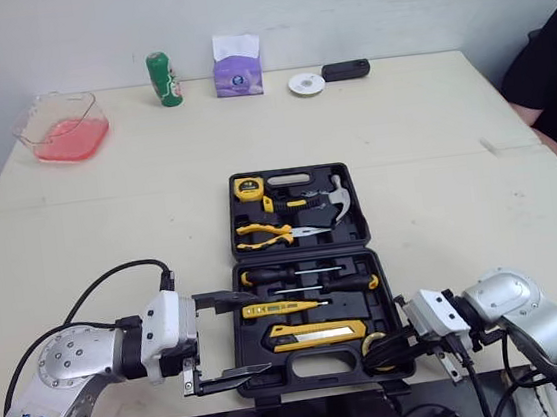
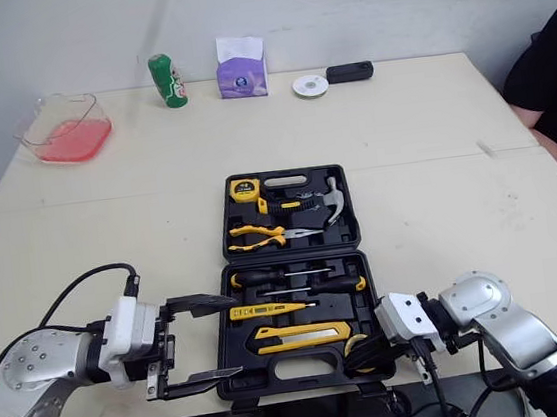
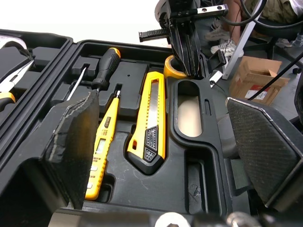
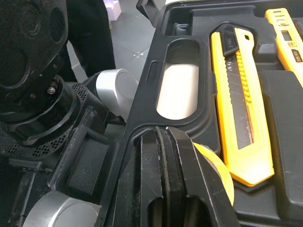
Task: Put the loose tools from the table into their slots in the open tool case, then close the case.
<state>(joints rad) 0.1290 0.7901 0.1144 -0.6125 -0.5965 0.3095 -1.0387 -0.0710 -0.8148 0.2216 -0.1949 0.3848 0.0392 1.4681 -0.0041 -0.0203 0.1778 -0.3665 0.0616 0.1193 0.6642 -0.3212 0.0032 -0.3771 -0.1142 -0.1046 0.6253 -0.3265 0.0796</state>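
Two arms flank the open tool case (image 1: pixel 358 199) on the table (image 1: pixel 403 154). My left fingers (image 1: pixel 226 298) are spread wide at its near left corner. My right fingers (image 4: pixel 182 179) are clenched against the yellow tape roll (image 1: pixel 374 339) beside the knife (image 1: pixel 318 336). A person (image 1: pixel 555 76) sits at the right.

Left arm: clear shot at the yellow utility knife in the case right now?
Likely yes: left gripper is open at the case's near-left edge, knife exposed; right gripper at tape roll crowds its tip.

You're getting bright, even light.
Soft shadows are hugging the tool case (image 1: pixel 304 253); the table (image 1: pixel 109 218) is washing out white.
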